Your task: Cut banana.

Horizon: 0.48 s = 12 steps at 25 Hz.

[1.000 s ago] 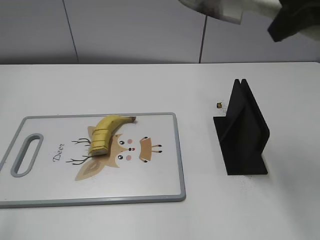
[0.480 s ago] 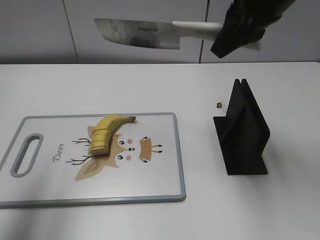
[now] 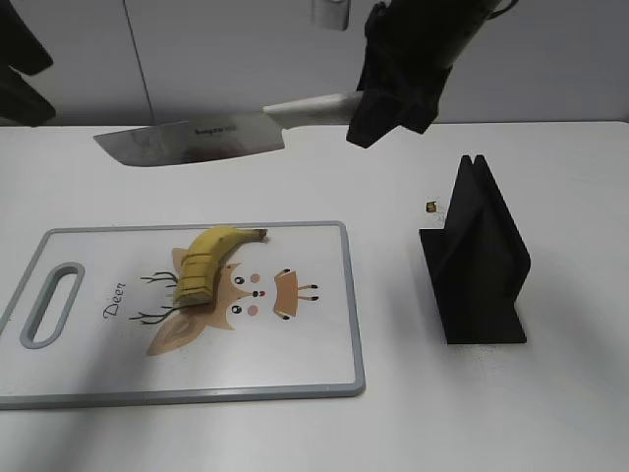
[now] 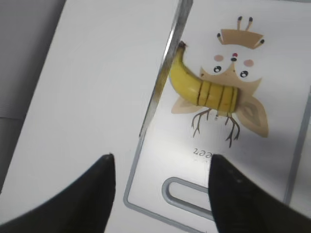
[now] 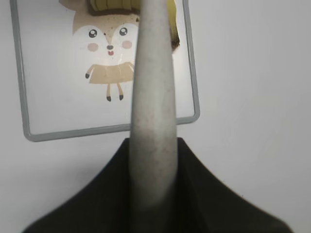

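Observation:
The banana (image 3: 208, 263) lies on the cutting board (image 3: 295, 364), its blunt end cut into several slices, stem tip pointing right. It also shows in the left wrist view (image 4: 201, 87). My right gripper (image 3: 388, 103) is shut on the white handle (image 5: 151, 97) of a knife (image 3: 192, 143), held in the air above and behind the board, blade pointing left. The blade edge shows in the left wrist view (image 4: 163, 77). My left gripper (image 4: 160, 167) is open and empty, high above the board's handle end; its fingers show at the upper left edge of the exterior view.
A black knife stand (image 3: 477, 261) sits on the white table right of the board. A small dark speck (image 3: 430, 206) lies beside it. The board has a slot handle (image 3: 54, 303) at its left end.
My right gripper has come down and leftward with the knife, from the top of the view to just above the board's far edge. The left arm has entered at the upper left.

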Tool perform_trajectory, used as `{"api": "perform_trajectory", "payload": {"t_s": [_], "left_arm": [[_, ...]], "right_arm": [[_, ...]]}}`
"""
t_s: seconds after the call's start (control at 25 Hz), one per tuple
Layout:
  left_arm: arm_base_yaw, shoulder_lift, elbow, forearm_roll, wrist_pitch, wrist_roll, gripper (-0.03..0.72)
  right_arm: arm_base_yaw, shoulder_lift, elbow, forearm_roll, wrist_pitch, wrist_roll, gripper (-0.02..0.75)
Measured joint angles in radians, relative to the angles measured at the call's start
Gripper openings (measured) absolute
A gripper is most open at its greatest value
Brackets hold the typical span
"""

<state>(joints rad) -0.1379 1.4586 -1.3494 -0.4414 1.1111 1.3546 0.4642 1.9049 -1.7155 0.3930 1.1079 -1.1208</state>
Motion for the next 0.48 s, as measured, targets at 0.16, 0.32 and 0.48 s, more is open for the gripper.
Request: {"api": "perform_trajectory", "payload": {"t_s": [0.16, 0.32, 0.48], "left_arm": [[0.000, 0.071, -0.002, -0.012, 0.008, 0.049, 0.587], [0.000, 0.130, -0.002, -0.016, -0.026, 0.069, 0.587], [0.000, 0.181, -0.002, -0.019, -0.031, 0.089, 0.574]], "right_arm": [[0.026, 0.063, -0.060, 0.001, 0.000, -0.009, 0.161], [0.035, 0.090, -0.078, 0.004, 0.000, -0.034, 0.161], [0.035, 0.091, -0.080, 0.008, 0.000, -0.041, 0.162]]}}
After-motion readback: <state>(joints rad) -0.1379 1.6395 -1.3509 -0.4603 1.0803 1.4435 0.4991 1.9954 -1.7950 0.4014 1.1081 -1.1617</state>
